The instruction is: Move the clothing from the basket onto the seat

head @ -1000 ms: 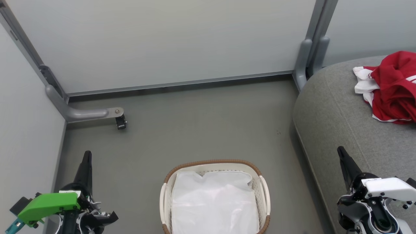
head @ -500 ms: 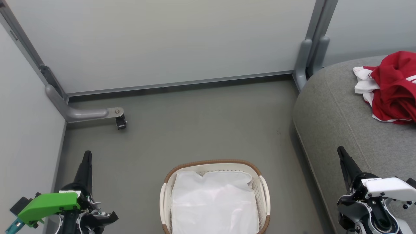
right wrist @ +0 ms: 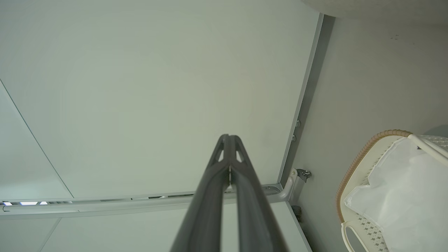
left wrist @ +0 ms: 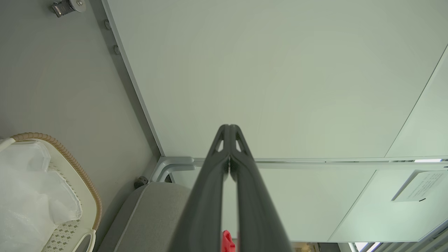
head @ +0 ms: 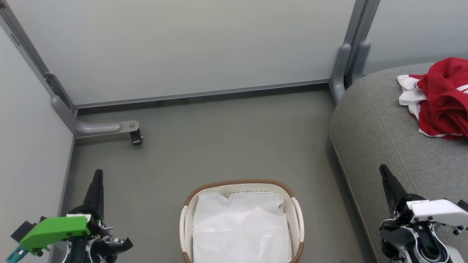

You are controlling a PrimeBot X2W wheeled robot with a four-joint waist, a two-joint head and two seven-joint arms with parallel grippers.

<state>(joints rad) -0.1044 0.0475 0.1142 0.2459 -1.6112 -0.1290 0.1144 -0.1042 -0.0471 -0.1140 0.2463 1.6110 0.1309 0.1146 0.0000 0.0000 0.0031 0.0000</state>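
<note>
Basically looks done: red white-trimmed clothing [head: 444,98] lies on the grey fabric seat [head: 369,124], white perforated basket [head: 237,181] holds just its liner [head: 241,226], left gripper [head: 98,171] and right gripper [head: 382,167] pinched together, empty.

1. The grey floor [head: 226,138] carried the basket [head: 239,181], which stood between the left tool [head: 98,172] and the right tool [head: 382,168].
2. The seat [head: 376,124], beside the right tool, bore the clothing [head: 444,98] well beyond that tool's tips.
</note>
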